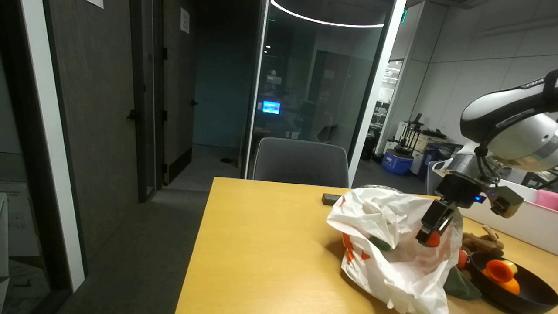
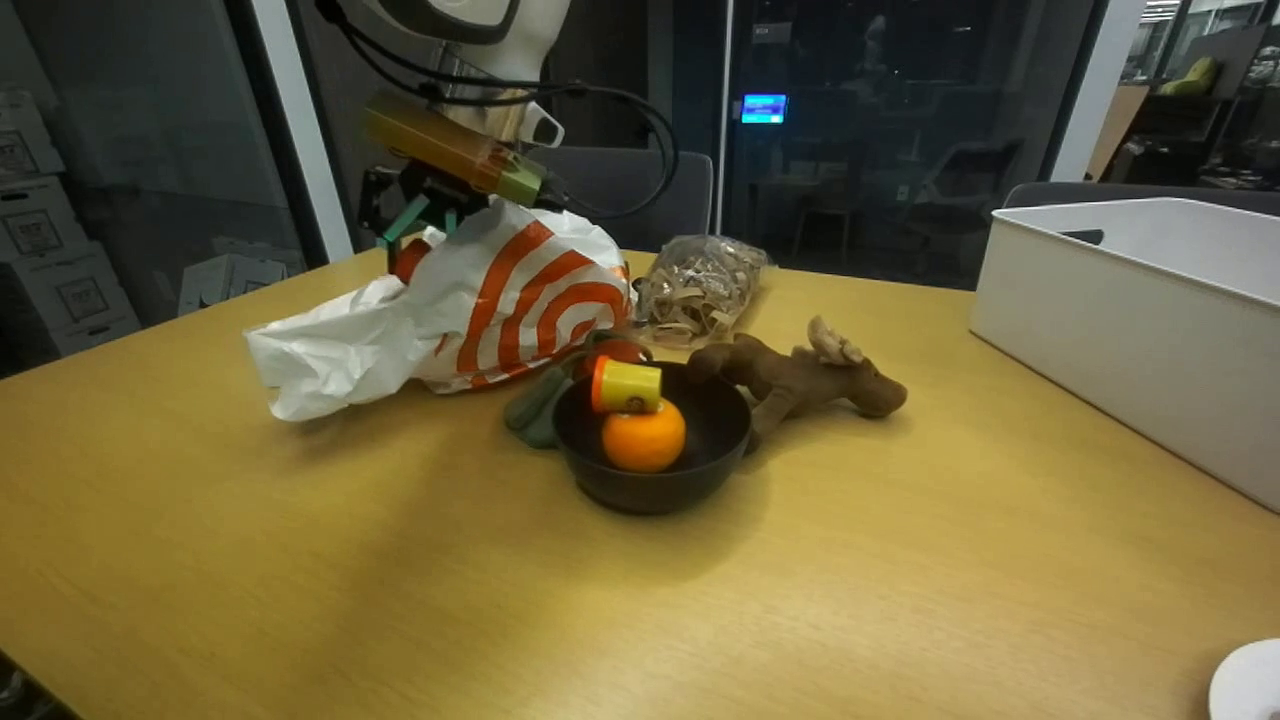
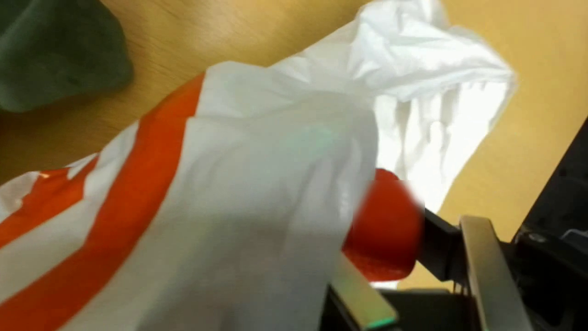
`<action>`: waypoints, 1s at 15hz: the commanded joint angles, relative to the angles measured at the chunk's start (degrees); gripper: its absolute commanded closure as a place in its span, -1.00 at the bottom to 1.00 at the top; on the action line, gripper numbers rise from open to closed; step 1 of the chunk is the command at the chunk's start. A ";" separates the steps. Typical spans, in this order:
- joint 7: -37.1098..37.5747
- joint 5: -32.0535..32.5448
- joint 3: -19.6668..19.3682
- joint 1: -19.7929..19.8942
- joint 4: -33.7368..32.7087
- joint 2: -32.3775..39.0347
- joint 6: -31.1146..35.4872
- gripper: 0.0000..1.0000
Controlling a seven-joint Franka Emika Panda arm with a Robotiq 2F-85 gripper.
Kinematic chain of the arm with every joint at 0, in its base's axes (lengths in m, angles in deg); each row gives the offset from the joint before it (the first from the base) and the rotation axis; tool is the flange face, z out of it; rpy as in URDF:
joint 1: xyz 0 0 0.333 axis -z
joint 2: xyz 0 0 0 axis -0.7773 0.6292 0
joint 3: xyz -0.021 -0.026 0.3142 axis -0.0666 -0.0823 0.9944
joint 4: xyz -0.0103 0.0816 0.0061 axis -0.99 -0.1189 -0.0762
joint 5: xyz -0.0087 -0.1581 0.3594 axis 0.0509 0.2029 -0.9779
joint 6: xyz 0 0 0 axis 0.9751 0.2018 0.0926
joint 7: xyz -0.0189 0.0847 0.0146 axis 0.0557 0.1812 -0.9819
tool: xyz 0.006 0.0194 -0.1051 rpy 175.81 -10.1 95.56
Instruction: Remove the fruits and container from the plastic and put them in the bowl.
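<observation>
A wrinkly white plastic bag with orange-red print [image 3: 248,207] fills the wrist view's foreground; black fingers [image 3: 440,243] clamp a small rounded red object [image 3: 390,225] at the bag's edge. A round orange fruit [image 2: 645,442] and tipped yellow cup [image 2: 634,384] lie in a dark round bowl [image 2: 650,496].

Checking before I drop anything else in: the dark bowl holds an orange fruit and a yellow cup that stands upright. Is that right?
Not quite: the yellow cup lies on its side rather than standing upright, as both exterior views show. The rest holds: it is in the dark bowl with the orange fruit.
</observation>
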 commanded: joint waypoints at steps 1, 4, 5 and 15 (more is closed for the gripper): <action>-9.07 0.55 -2.23 -0.77 -1.13 -3.52 -11.48 0.53; -13.27 3.03 -4.95 -0.40 0.21 -9.10 -19.07 0.53; -14.38 3.58 -6.28 -0.18 0.34 -10.65 -21.30 0.53; 2.73 11.98 -13.06 0.81 3.60 -13.78 -10.97 0.53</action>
